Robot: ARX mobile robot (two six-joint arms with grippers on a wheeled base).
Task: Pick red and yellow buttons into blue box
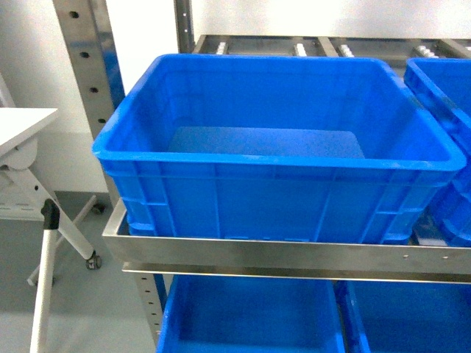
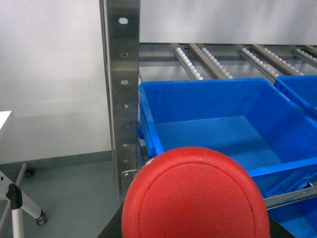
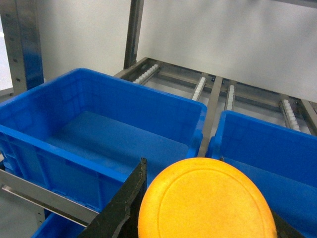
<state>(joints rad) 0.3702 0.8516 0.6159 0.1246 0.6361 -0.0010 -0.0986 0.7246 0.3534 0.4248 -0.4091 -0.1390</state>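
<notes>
Blue box point(image 1: 280, 184) sits on a steel rack shelf point(image 1: 257, 254), filling the middle of the head view; its flat bottom shows nothing lying in it. Just beside the blue box, on its right, stands a second blue crate point(image 1: 445, 110) on the same shelf, and below the shelf two more blue bins point(image 1: 250, 316) show their open tops. Behind the blue box, white roller tracks point(image 2: 190, 62) run back toward a pale wall. Left of the blue box rises a perforated steel upright point(image 2: 121, 99), and farther left a white folding table point(image 1: 22, 125) stands on castered legs.

Neither arm appears in the head view. In the left wrist view the red button point(image 2: 195, 196) fills the lower centre, its round cap facing the camera, in front of the blue box's near left corner. The left pincer itself is almost wholly hidden behind the cap, but its jaws are clamped on the red button. In the right wrist view the yellow button point(image 3: 208, 201) sits close to the lens, before the gap between the blue box and the second crate. Right pincer point(image 3: 198, 218) has a dark finger point(image 3: 124, 206) touching the cap's left edge and another just visible at its right, clamped on the yellow button.
</notes>
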